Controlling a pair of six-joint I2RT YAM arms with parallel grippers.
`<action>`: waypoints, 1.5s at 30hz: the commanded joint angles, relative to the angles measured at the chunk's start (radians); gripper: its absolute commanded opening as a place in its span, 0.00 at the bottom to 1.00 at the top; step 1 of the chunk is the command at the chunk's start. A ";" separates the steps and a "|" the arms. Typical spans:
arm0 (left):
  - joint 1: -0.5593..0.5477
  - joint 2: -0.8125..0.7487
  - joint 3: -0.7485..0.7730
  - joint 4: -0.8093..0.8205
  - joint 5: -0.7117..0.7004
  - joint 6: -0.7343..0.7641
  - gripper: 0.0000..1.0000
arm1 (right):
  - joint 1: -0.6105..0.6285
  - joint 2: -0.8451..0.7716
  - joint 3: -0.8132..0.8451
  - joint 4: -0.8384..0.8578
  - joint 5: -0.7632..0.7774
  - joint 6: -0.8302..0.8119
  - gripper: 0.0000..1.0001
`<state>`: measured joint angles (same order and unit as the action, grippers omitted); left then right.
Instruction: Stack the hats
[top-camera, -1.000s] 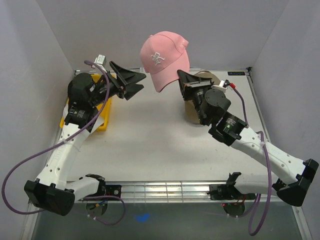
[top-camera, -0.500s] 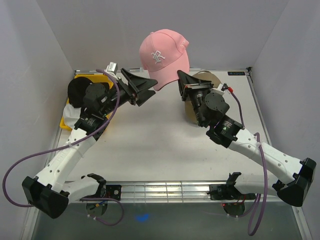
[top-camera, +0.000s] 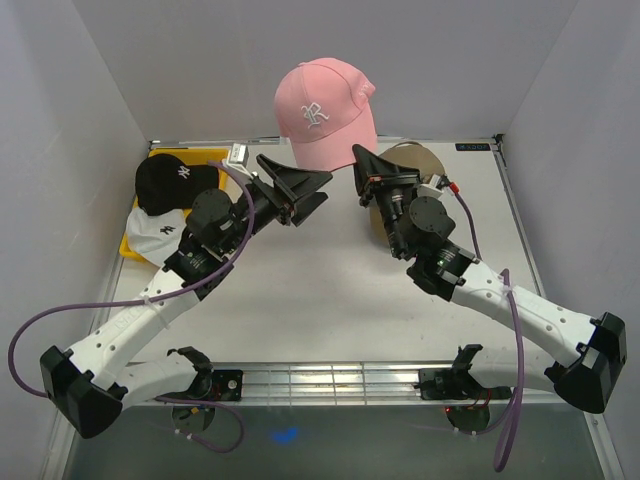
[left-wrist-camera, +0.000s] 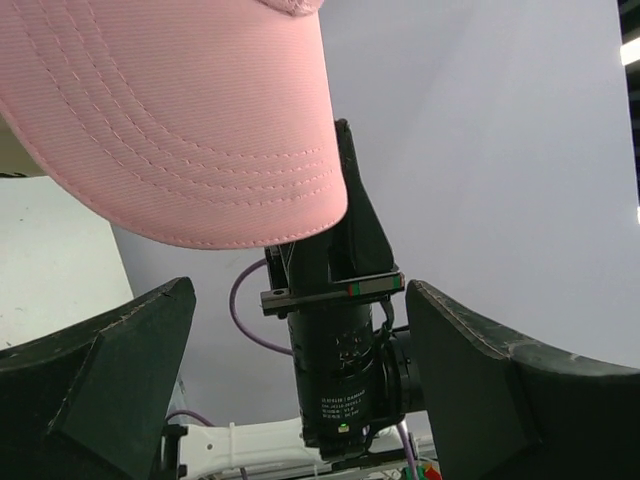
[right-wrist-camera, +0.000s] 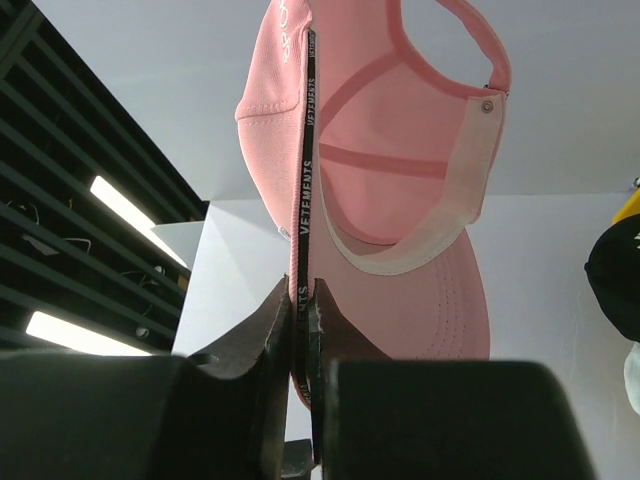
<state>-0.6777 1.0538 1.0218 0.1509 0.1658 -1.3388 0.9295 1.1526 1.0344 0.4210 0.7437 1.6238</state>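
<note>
The right hand (top-camera: 360, 160) holds the pink cap (top-camera: 322, 110) up in the air.
The pink cap is at the top middle of the frame, high above the table (top-camera: 300, 290). The right hand is pinched tight on the cap's bottom edge, at the side. In the right wrist view the black band inside the cap sits between the two fingers. The left hand (top-camera: 312, 192) is spread wide and holds nothing. It sits just under the pink brim, not touching it. The black cap (top-camera: 172, 180) and the white cap (top-camera: 155, 232) lie at the upper left on a yellow tray (top-camera: 215, 155), touching each other. The tan cap (top-camera: 415, 157) lies on the table behind the right hand.
</note>
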 joint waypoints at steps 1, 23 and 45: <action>-0.009 -0.015 -0.014 0.064 -0.074 -0.031 0.96 | -0.003 -0.027 -0.016 0.142 0.005 0.034 0.08; -0.028 -0.008 -0.098 0.225 -0.295 -0.112 0.91 | 0.009 -0.074 -0.131 0.263 -0.053 0.067 0.08; -0.020 0.117 0.050 0.135 -0.253 -0.086 0.26 | 0.022 -0.208 -0.183 0.075 -0.023 -0.038 0.08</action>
<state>-0.7082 1.1507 1.0077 0.3588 -0.1040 -1.4609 0.9371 0.9890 0.8196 0.5602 0.7353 1.6588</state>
